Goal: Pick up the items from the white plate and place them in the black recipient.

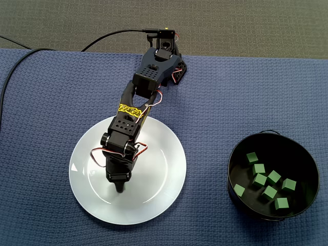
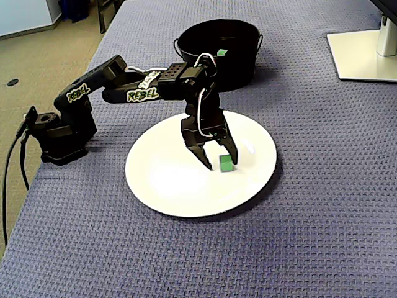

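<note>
On the white plate [image 2: 161, 186], toward its right side in the low, side-on fixed view, sits one green cube [image 2: 226, 162], the only item I can see on it. The arm [image 2: 142, 93] reaches over from its base near the surface [image 2: 310, 217] edge w/ the wrist pitched steeply down, so the jaws come at the cube from above. That makes sense: a small block lying flat on a plate is easiest to grab from the top.

Jaws are spread partway, one finger each side of the cube w/ the block btwn the tips, and nothing is clamped yet. A sliver of gap shows on the left side; the right finger may be touching, can't tell. In the top-down fixed view the wrist hides the cube altogether, and only the tips show, low over the plate.

The black recipient [image 1: 307, 161] stands well apart from the plate, to its right in the top-down view, w/ several green cubes [image 1: 270, 192] already on its bottom, so the job looks nearly done. Its walls are tall, so I'd judge the carry needs a clear lift before crossing the rim.

Risk: the cube is small and the plate looks slick, so an off-centre squeeze could skid it out.
</note>
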You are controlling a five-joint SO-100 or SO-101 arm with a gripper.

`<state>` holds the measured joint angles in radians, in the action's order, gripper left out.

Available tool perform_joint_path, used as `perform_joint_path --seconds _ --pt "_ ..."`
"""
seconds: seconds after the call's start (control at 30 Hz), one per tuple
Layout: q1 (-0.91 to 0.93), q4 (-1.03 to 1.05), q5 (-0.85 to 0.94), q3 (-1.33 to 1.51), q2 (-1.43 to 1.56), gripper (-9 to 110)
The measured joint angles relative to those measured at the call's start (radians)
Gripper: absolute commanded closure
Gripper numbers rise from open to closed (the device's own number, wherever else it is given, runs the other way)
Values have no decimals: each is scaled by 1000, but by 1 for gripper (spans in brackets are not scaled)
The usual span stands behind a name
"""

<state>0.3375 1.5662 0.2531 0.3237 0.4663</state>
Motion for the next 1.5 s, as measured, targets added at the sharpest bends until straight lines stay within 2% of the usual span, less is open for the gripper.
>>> perform_joint_path --seconds 0.33,0.57,0.7,0.87,1.1,1.37,1.4,1.43,1.47,1.5 --pt "-11 -9 -49 114 86 102" --pt "9 -35 -43 275 577 102" --pt "-83 -173 101 305 896 102" --pt "-379 -357 333 380 1121 102" --pt "-778 -463 555 407 960 102" --pt "-968 -486 581 413 554 102" --pt "-980 -494 588 430 526 96" --pt "-991 -502 594 448 503 83" --pt "-1002 -505 597 468 489 74" --pt "-1009 -503 600 480 483 73"
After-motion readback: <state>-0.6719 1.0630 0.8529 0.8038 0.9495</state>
